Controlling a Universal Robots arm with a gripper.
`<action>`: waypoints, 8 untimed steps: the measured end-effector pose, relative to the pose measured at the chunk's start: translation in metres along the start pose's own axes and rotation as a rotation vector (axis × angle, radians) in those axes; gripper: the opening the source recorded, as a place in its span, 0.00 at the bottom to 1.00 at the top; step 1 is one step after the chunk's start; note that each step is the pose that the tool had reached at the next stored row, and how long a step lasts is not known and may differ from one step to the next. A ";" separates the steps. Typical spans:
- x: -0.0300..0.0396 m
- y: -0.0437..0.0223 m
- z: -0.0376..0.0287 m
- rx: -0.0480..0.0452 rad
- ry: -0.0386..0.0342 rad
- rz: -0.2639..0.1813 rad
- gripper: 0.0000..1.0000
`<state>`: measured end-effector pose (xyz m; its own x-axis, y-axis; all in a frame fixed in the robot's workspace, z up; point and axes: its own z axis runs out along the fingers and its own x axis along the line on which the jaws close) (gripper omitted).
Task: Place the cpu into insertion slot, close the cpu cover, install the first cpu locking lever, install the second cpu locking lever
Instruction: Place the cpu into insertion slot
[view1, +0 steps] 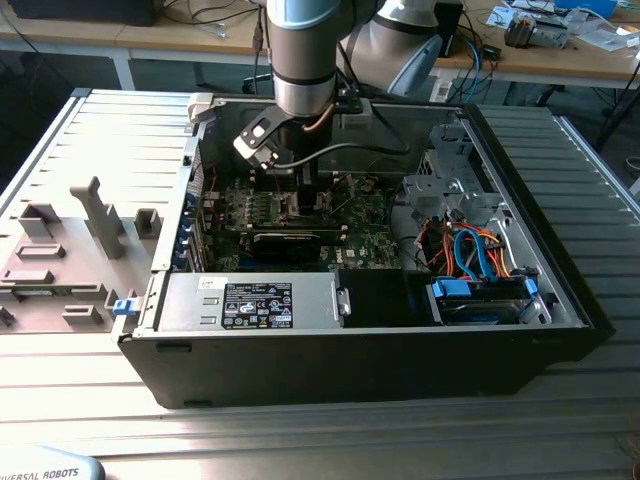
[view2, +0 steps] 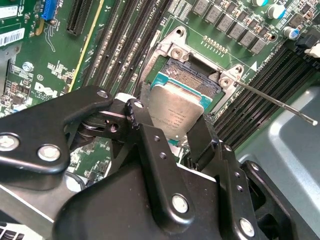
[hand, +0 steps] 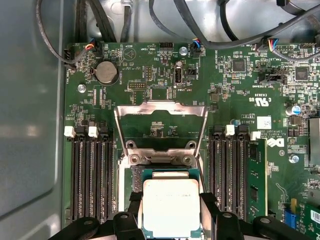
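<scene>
- Fixture tray (view1: 60, 260): grey, at the exterior view's left, well apart from the work.
- Computer case (view1: 350, 350): open, centre of the frame. The arm reaches into it, with the gripper (view1: 300, 188) over the green motherboard (view1: 370, 245).
- Gripper, both wrist views: fingers (view2: 142, 117) narrowed onto two opposite edges of the cpu (view2: 175, 112), silver top up.
- Cpu: over the insertion slot (view2: 192, 80), seemingly not seated. A strip of contacts shows bare past one edge.
- Cpu cover (hand: 160, 106): raised, clear of the slot.
- Locking lever (view2: 275, 102): swung out beside the slot.
- Risk: letting go while the chip sits offset or tilted would likely bend contacts or leave it askew, the cause being edges not square to the rim.
- Cables (view1: 480, 255): blue and orange, at the exterior view's right, not involved.
</scene>
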<state>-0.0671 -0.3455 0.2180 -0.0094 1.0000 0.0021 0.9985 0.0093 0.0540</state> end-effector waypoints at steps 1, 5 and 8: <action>0.0000 -0.0002 0.0002 0.0000 0.0000 0.000 0.54; 0.0003 -0.0028 0.0014 0.0000 -0.0001 0.000 0.54; 0.0008 -0.0041 0.0022 -0.0002 0.0002 0.000 0.54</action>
<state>-0.0712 -0.3448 0.2156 -0.0094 1.0000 0.0023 0.9985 0.0092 0.0541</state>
